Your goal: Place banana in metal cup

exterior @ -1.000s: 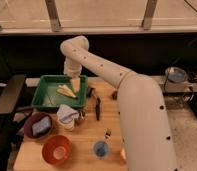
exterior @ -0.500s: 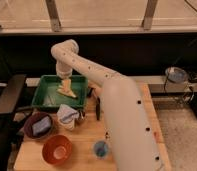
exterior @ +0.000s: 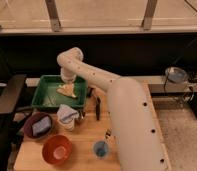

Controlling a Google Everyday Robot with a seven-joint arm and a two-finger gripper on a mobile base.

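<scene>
My white arm (exterior: 127, 107) stretches across, my gripper (exterior: 67, 83) sits over the green tray (exterior: 42, 96), just above the pale yellow banana (exterior: 66, 90). Orange-red bowl (exterior: 57, 149) up front, blue cup (exterior: 100, 148) near it, on the tan wooden table (exterior: 87, 136).

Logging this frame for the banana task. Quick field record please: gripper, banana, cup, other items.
gripper: gripper low over the green plastic tray, directly above the banana
banana: yellow banana lying near the tray's middle
metal cup: cannot pick it out for certain
near edge of table: round orange bowl, small blue cup
left: purple bowl
</scene>
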